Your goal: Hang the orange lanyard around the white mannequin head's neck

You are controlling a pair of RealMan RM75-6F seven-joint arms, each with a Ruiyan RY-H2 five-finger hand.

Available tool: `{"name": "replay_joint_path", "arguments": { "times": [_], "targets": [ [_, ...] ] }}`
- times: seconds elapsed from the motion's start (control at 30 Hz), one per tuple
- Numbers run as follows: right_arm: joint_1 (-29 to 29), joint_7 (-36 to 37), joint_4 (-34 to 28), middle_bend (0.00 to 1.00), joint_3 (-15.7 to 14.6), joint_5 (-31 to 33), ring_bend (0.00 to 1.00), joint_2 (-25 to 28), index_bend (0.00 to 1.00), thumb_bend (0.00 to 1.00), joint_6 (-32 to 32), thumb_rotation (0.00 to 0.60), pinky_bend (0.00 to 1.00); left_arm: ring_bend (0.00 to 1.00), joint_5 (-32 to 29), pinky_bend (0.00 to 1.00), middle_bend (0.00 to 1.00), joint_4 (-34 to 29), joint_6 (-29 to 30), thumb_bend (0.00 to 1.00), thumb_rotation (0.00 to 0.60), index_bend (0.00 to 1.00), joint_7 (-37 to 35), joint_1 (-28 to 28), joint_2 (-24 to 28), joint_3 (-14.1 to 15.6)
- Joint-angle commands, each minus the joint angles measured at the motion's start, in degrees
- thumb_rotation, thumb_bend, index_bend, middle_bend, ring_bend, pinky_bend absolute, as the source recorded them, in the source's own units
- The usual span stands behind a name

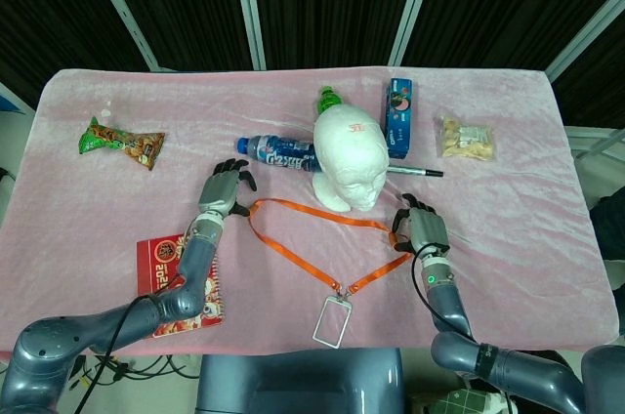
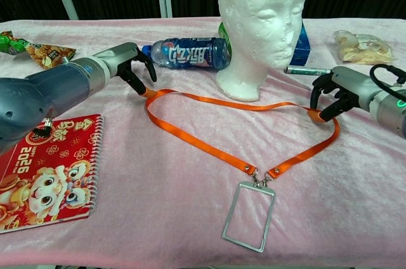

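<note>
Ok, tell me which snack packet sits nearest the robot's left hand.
The green snack packet at the table's far left; the clear packet of yellow snacks lies far across, beyond the white mannequin head.

The lanyard (image 1: 322, 243) lies on the table (image 1: 527, 238) before the mannequin head (image 1: 350, 158); a bottle (image 1: 281, 152) lies left of the head, a notebook (image 1: 186, 277) near the front-left edge.
</note>
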Motion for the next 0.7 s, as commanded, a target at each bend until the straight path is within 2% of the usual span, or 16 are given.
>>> {"name": "replay_joint_path", "arguments": {
  "times": [0.03,0.3,0.7],
  "targets": [
    [-0.03,0.14,-0.03,0.11,-0.01,-0.13,0.15,0.15,0.65,0.46,-0.07,0.6,0.15,0.0,0.2,0.0,0.12,0.48,0.13,0.29,0.6,0.5,0.2,-0.07,-0.51,-0.08],
    [-0.29,0.74,-0.35,0.11,-0.07,-0.53,0.15,0.8,0.65,0.46,-0.17,0.6,0.15,0.0,1.72,0.0,0.13,2.87,0.43,0.32,0.6,0.54,0.21,0.05,-2.39,-0.09],
    [-0.64,1.65,-0.38,0.11,-0.16,-0.71,0.15,1.47,0.65,0.46,-0.52,0.6,0.15,0.0,3.45,0.0,0.12,5.38,0.71,0.33,0.6,0.55,2.52,0.15,-4.32,0.62]
  ]
}}
